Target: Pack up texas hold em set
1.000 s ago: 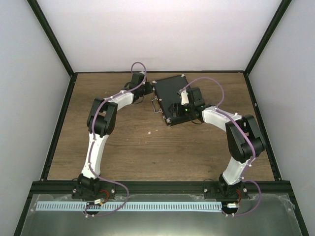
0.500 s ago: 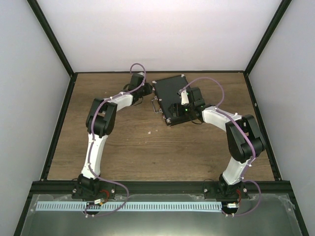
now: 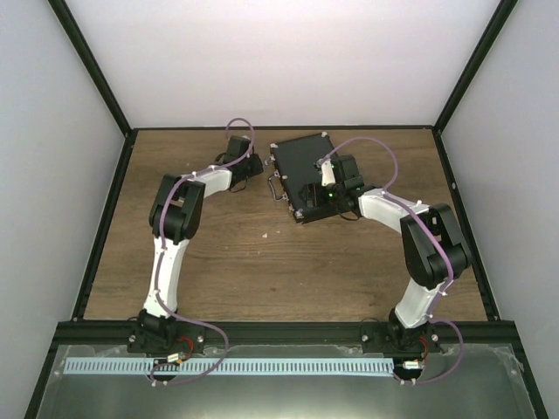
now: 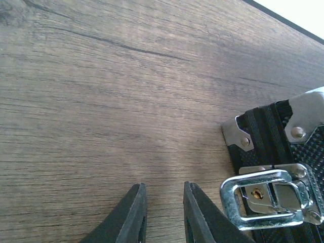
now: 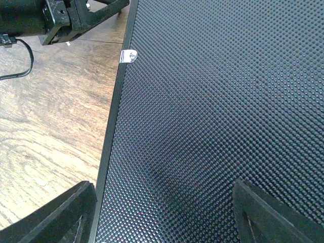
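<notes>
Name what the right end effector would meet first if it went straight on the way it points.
Likely the briefcase lid, straight ahead of the right end effector; depth unclear.

Case [image 3: 306, 170]: black, lid in a fine dot-grid texture, ribbed black edge. Corners [image 4: 304, 114] and latch [image 4: 263, 200]: shiny silver, with a brass-coloured rivet in the latch. Table [image 4: 101, 101]: brown wood grain, darker streaks. Arms [image 3: 166, 262]: white links, black joints, purple cables [image 3: 364, 140]. Fingers [image 4: 134, 215]: black. Walls [image 3: 279, 61]: white. Frame [image 3: 93, 67]: black.

Dimpled matt briefcase [image 5: 212, 101]; shiny metal latch [image 4: 276, 198]
</notes>
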